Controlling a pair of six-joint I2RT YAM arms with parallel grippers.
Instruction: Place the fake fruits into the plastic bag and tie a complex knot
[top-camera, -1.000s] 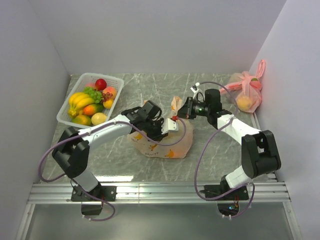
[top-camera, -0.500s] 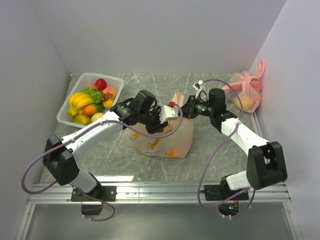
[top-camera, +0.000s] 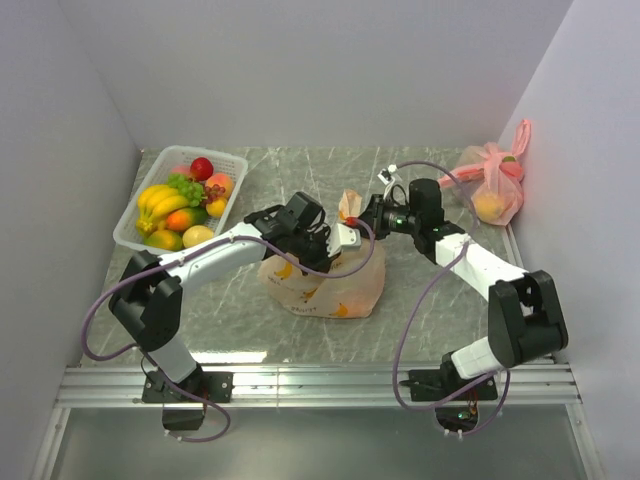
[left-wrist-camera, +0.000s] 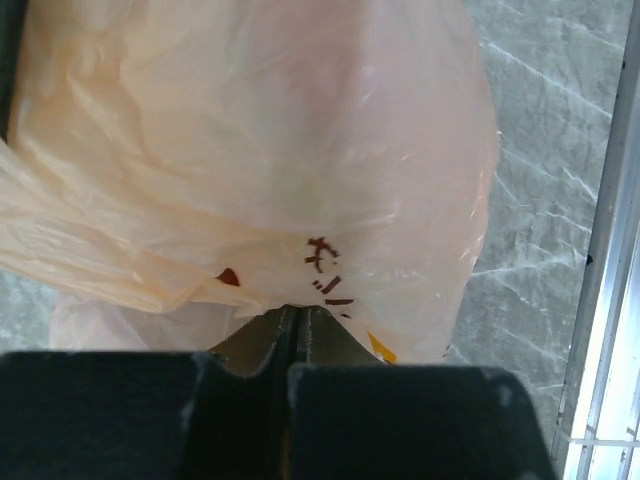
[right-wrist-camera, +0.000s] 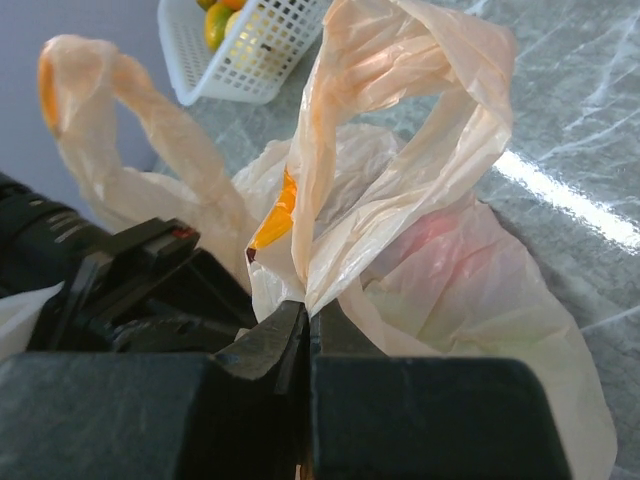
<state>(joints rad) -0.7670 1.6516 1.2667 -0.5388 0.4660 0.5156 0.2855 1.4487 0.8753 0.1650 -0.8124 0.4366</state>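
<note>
While the left hand (left-wrist-camera: 296, 318) pinches the plastic bag (left-wrist-camera: 260, 150) film, the right hand (right-wrist-camera: 306, 312) clamps one handle loop (right-wrist-camera: 400, 120) upright.

Peach-orange plastic bag (top-camera: 340, 285), orange marks, white basket (top-camera: 237, 195), grey marbled table (top-camera: 300, 180)

No legible text, number or brand is showing anywhere. The plastic bag (left-wrist-camera: 300, 150) is carrying small dark-red printed strokes (left-wrist-camera: 322, 268) near its lower edge and orange marks (top-camera: 341, 306) on its side; none are reading as characters.
</note>
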